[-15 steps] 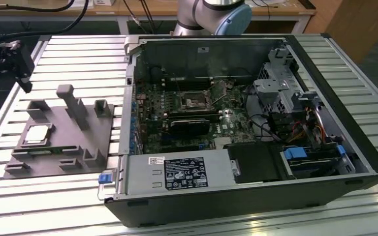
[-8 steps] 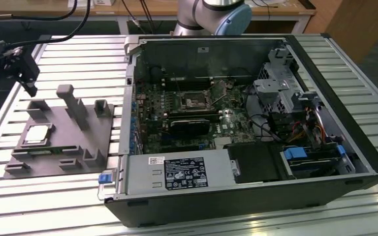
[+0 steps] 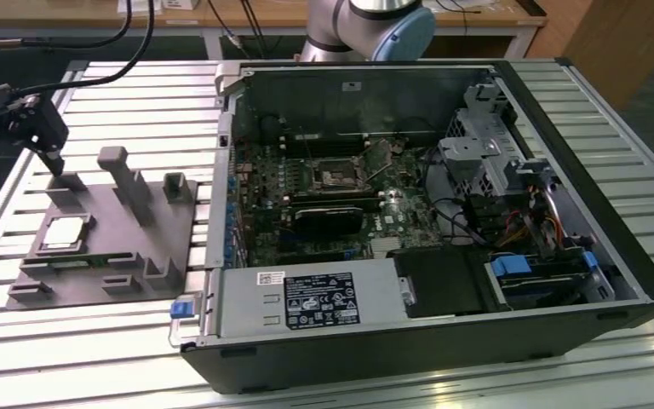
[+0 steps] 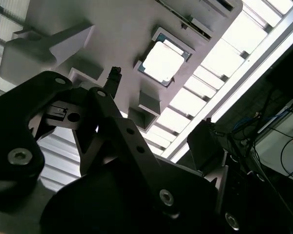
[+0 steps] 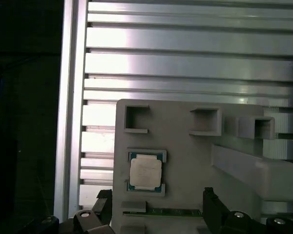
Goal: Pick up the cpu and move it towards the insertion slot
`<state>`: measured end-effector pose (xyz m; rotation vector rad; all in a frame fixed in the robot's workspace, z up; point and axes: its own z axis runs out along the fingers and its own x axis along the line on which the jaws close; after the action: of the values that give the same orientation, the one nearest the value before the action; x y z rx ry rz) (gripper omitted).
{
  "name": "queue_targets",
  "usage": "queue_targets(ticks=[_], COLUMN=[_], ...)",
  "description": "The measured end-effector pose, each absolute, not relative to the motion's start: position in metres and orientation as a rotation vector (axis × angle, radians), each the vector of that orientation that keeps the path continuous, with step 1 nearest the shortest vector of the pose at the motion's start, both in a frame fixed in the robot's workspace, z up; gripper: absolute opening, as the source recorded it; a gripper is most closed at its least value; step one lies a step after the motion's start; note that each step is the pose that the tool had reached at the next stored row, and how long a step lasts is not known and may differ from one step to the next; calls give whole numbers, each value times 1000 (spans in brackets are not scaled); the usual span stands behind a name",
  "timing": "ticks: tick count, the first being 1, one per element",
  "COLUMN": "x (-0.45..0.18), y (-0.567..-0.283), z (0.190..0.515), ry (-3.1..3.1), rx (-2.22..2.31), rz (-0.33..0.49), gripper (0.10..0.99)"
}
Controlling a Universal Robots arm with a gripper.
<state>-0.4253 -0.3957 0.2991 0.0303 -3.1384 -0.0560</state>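
The cpu lies flat in a square recess of the grey fixture, silver top up, on the exterior view's left. My gripper hangs above the fixture's far end, beyond the cpu and apart from it. In the first wrist view the cpu lies between and just ahead of two dark fingers that stand wide apart, so the gripper is open and holds nothing. The second wrist view shows the cpu past one fingertip. The insertion slot sits on the motherboard inside the open computer case.
Tall grey posts rise from the fixture near the gripper. A green memory stick lies in the fixture beside the cpu. The black computer case has raised walls, a power supply and drive cages. Everything rests on a slatted aluminium table.
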Motion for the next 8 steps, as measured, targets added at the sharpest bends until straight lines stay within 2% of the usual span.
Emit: queue_targets(ticks=[8], x=[-429], y=[-396], z=[285], ry=[-3138], rx=[30], rz=[-56], gripper=[824])
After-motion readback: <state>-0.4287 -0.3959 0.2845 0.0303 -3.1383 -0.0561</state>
